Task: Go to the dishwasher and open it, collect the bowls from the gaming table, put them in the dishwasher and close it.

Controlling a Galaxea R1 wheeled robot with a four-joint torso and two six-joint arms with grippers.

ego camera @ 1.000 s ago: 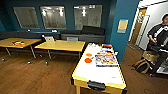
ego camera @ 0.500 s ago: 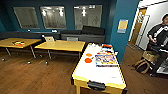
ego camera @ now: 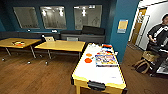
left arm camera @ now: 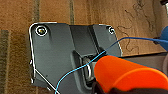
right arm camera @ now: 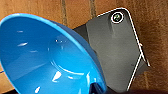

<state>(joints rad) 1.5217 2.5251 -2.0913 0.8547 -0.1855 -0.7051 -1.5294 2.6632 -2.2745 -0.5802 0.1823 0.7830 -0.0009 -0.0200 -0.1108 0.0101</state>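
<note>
The gaming table, white-topped with a yellowish edge, stands just ahead and to the right in the head view. Two orange bowls lie on its left half, one behind the other. In the left wrist view a third orange bowl hangs close over the wooden floor, with my left gripper shut on its rim. A bright blue bowl looms large in the right wrist view, held at its edge by my right gripper. The dishwasher is out of view.
A colourful flat board and small items lie on the table's far half. Two yellow-topped tables stand to the left on the wood floor. A blue pillar rises behind. A person stands at the right by a bag.
</note>
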